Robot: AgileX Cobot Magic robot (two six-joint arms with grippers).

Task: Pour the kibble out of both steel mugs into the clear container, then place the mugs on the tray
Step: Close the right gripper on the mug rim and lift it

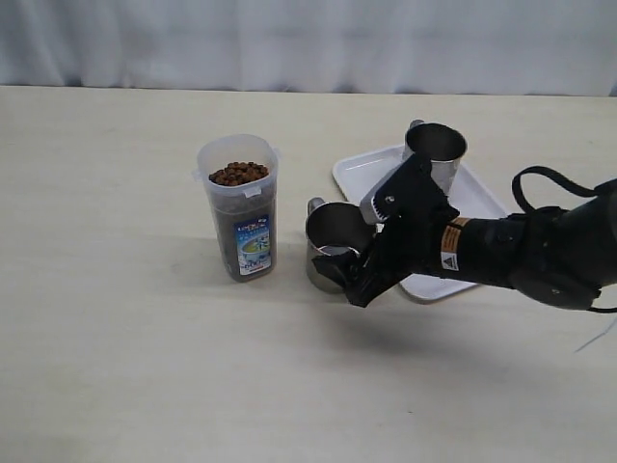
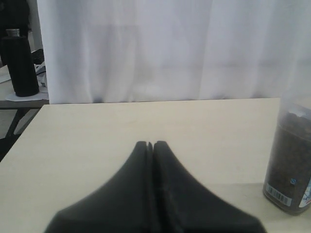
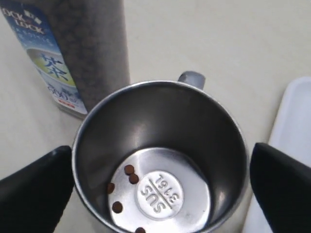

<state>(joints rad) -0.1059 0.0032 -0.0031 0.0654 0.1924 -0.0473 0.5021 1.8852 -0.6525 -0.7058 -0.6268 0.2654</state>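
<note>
Exterior view: clear container [image 1: 238, 207] near one mug [image 1: 328, 231], other mug [image 1: 437, 145] on tray [image 1: 371, 174]

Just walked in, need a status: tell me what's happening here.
The right tool, open, straddles a shiny steel mug standing on the table between the tall clear plastic container and the flat white tray, unclamped. Only a few brown kibble pellets lie in it; the container is nearly full. The second steel mug stands on the tray. The left tool is shut and empty.
</note>
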